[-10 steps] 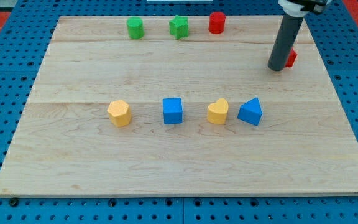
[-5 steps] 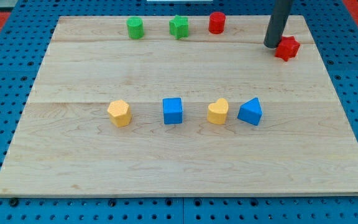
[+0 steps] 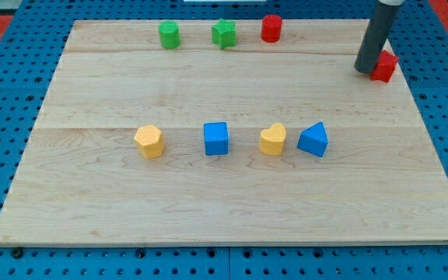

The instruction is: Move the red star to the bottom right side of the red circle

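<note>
red star [image 3: 385, 65]: sits at the worktop [image 3: 208, 202] right edge, far right of the red circle [image 3: 271, 28].
my tip [image 3: 365, 71]: touches the star's left side; no pincer exists.
risk: pushing rightward may drop the star off the edge.

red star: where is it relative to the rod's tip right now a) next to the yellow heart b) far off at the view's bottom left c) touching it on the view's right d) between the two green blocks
c: the red star sits right against my tip, on its right in the view, near the board's right edge.
</note>
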`<state>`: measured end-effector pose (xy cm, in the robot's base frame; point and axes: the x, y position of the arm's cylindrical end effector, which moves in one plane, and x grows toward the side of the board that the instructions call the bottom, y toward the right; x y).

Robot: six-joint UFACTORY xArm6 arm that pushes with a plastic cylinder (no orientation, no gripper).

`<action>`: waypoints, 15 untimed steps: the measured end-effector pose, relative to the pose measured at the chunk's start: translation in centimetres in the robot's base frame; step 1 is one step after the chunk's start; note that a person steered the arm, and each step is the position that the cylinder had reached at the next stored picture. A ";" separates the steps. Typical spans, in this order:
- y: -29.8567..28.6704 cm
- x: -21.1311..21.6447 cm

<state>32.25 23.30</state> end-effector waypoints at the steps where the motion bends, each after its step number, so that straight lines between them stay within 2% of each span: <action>1: -5.0 2.6; 2: 0.3 6.8; 3: 10.3 5.8; 4: 7.3 2.1; 5: -0.1 1.0; 7: -11.2 -7.2; 8: -12.8 -9.5; 9: -12.8 -9.6; 11: -8.7 -13.1; 13: -8.8 -12.8; 14: -11.8 -12.8; 15: -12.4 -12.8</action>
<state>19.48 10.86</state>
